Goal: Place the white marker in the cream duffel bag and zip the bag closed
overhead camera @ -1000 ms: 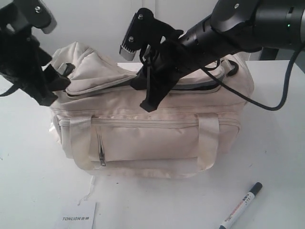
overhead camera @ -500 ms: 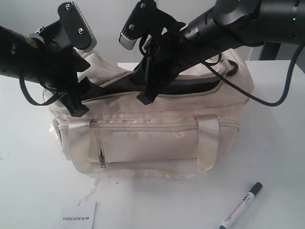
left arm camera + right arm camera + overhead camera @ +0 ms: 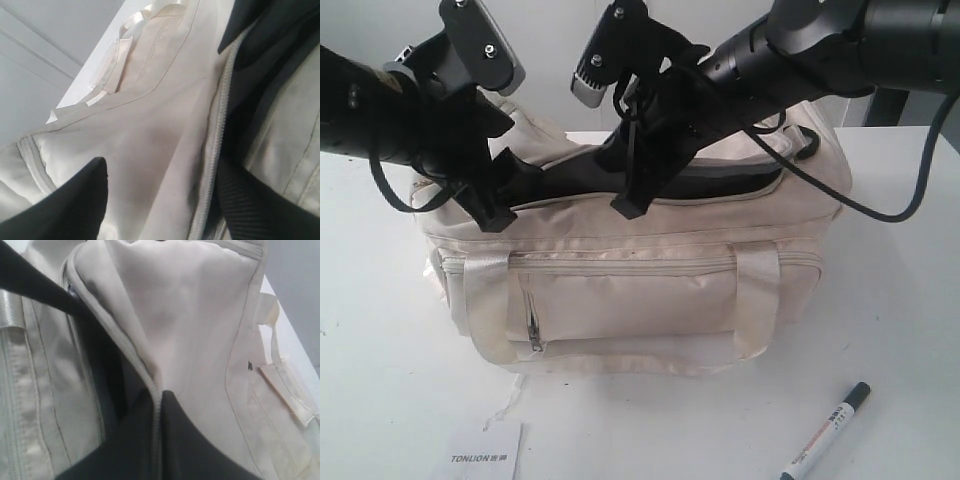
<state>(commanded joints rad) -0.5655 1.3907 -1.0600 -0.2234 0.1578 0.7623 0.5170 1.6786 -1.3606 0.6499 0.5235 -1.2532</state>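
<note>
We see worktop (image 3: 900,300) carrying cream duffel bag (image 3: 630,300), top unzipped, black lining showing. Left jaws apart, astride bag's fabric and zip near its left end. Right jaws closed on flap's zip edge, mid-top. White marker (image 3: 825,433) on worktop, front-right, apart from bag. TONLION card (image 3: 485,455) front-left.

White TONLION card (image 3: 480,455) on white table (image 3: 380,390)

white marker (image 3: 827,430): its lower end runs off your frame; the print is too small to read.
TONLION card (image 3: 485,452): bottom edge cut off.
cream duffel bag (image 3: 640,300): interior too dark for you to see.
</note>
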